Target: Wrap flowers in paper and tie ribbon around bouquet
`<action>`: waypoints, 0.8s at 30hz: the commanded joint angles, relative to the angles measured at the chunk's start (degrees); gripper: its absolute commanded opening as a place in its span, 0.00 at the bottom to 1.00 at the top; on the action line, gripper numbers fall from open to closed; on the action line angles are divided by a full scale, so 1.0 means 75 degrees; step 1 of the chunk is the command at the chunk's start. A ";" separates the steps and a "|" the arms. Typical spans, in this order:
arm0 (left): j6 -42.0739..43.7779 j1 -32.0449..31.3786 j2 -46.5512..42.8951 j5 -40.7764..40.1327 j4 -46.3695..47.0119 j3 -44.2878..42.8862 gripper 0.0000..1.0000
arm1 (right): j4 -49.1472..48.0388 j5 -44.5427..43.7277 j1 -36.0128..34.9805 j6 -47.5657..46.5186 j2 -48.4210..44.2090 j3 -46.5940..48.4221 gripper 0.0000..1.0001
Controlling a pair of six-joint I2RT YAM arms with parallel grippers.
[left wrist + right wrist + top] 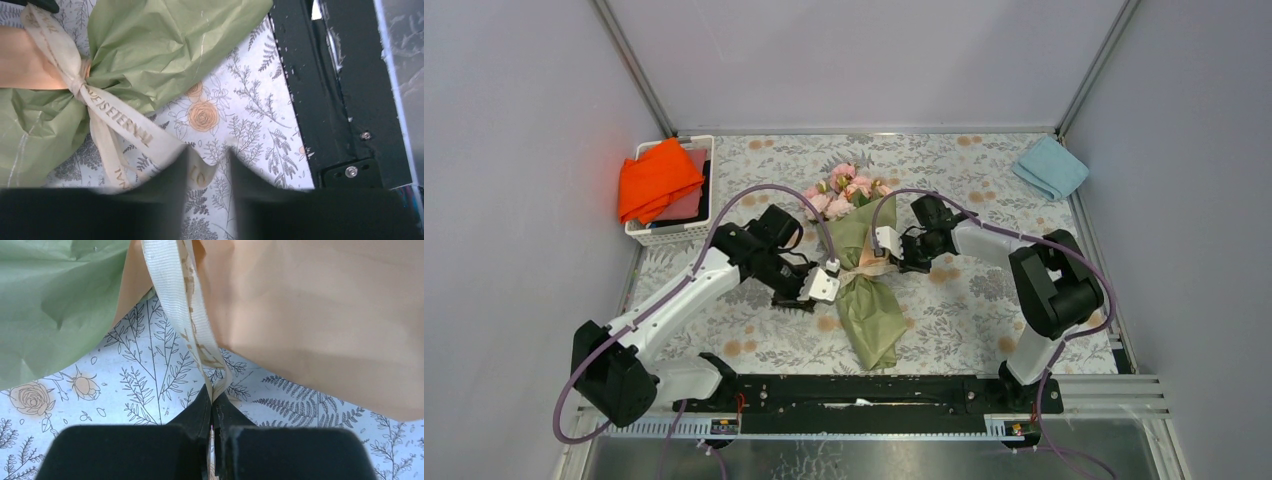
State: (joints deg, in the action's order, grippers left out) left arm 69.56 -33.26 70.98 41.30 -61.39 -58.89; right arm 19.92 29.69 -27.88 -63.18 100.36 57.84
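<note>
Your bouquet [865,285] lies in the middle of the table [984,305], flowers [844,190] toward the far wall, with the ribbon [115,117] knotted around its waist. Your right gripper [214,401] pinches one ribbon tail tight. Your left gripper [209,155] stands narrowly parted, the other tail loose beside one finger.

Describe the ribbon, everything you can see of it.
The ribbon is a wide cream band with gold lettering, knotted around the waist of the bouquet, cinching the olive paper. One tail runs into the shut right gripper, pinched between its fingers. The other tail lies slack on the floral tablecloth, its end in the gap of the left gripper, whose jaws stand apart.
</note>
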 commanded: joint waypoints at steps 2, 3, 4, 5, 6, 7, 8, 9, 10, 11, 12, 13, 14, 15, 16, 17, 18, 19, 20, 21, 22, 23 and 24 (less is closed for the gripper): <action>-0.1765 0.0133 -0.0247 0.0102 0.1235 0.0103 0.90 | 0.0042 0.0055 -0.0102 0.0203 -0.0529 -0.0048 0.00; -0.2375 0.0272 -0.0292 -0.0184 0.1953 0.0396 0.97 | 0.0039 0.0051 -0.0103 0.0208 -0.0536 -0.0057 0.00; -0.2736 0.0510 -0.0293 -0.0728 0.2625 0.0729 0.98 | 0.0030 0.0052 -0.0114 0.0237 -0.0547 -0.0069 0.00; -0.2762 0.0775 -0.0284 -0.1082 0.3211 0.1098 0.98 | 0.0029 0.0065 -0.0115 0.0233 -0.0559 -0.0089 0.00; -0.2759 0.0944 -0.0238 -0.1559 0.3762 0.1458 0.98 | 0.0044 0.0066 -0.0115 0.0244 -0.0566 -0.0093 0.00; -0.2668 0.1062 -0.0153 -0.1979 0.4336 0.1762 0.98 | 0.0062 0.0051 -0.0122 0.0244 -0.0577 -0.0095 0.00; -0.2522 0.1153 -0.0052 -0.2296 0.4783 0.2008 0.98 | 0.0068 0.0033 -0.0126 0.0248 -0.0602 -0.0114 0.00; -0.2460 0.1223 0.0078 -0.2517 0.5371 0.2251 0.98 | 0.0070 0.0025 -0.0127 0.0240 -0.0632 -0.0134 0.00; -0.2351 0.1288 0.0226 -0.2604 0.5656 0.2340 0.98 | 0.0074 0.0015 -0.0127 0.0235 -0.0650 -0.0141 0.00; -0.2263 0.1325 0.0388 -0.2579 0.5843 0.2370 0.98 | 0.0086 0.0014 -0.0127 0.0238 -0.0663 -0.0142 0.00; -0.2255 0.1328 0.0517 -0.2518 0.6011 0.2395 0.98 | 0.0102 0.0017 -0.0130 0.0246 -0.0666 -0.0142 0.00; -0.2237 0.1329 0.0611 -0.2389 0.6126 0.2433 0.98 | 0.0110 0.0014 -0.0127 0.0255 -0.0675 -0.0142 0.00; -0.2218 0.1329 0.0668 -0.2234 0.6253 0.2485 0.98 | 0.0103 0.0014 -0.0125 0.0273 -0.0692 -0.0151 0.00; -0.2226 0.1320 0.0704 -0.2140 0.6424 0.2572 0.98 | 0.0085 0.0003 -0.0126 0.0280 -0.0696 -0.0170 0.00; -0.2306 0.1308 0.0748 -0.2094 0.6671 0.2681 0.98 | 0.0058 0.0009 -0.0127 0.0295 -0.0700 -0.0187 0.00; -0.2423 0.1289 0.0820 -0.2081 0.6955 0.2788 0.98 | 0.0041 0.0003 -0.0121 0.0302 -0.0692 -0.0199 0.00; -0.2521 0.1268 0.0865 -0.2090 0.7263 0.2916 0.98 | 0.0048 0.0005 -0.0126 0.0308 -0.0674 -0.0195 0.00; -0.2563 0.1245 0.0900 -0.2081 0.7520 0.3043 0.94 | 0.0068 0.0011 -0.0127 0.0312 -0.0652 -0.0175 0.00; -0.2396 0.1211 0.0925 -0.2040 0.7664 0.3157 0.79 | 0.0098 0.0003 -0.0127 0.0308 -0.0629 -0.0157 0.00; -0.2189 0.1179 0.0922 -0.2038 0.7726 0.3286 0.63 | 0.0108 -0.0013 -0.0125 0.0300 -0.0620 -0.0144 0.00; -0.1969 0.1166 0.0916 -0.2052 0.7767 0.3392 0.43 | 0.0109 -0.0039 -0.0126 0.0310 -0.0619 -0.0137 0.00; -0.1773 0.1165 0.0908 -0.2117 0.7774 0.3500 0.22 | 0.0131 -0.0081 -0.0127 0.0315 -0.0632 -0.0131 0.00; -0.1577 0.1165 0.0913 -0.2257 0.7774 0.3576 0.06 | 0.0177 -0.0131 -0.0127 0.0314 -0.0650 -0.0131 0.00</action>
State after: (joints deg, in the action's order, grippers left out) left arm 53.39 -24.05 77.58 25.43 -9.93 -34.61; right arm 20.32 29.45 -28.21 -61.47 97.43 56.40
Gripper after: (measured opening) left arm 0.305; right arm 0.017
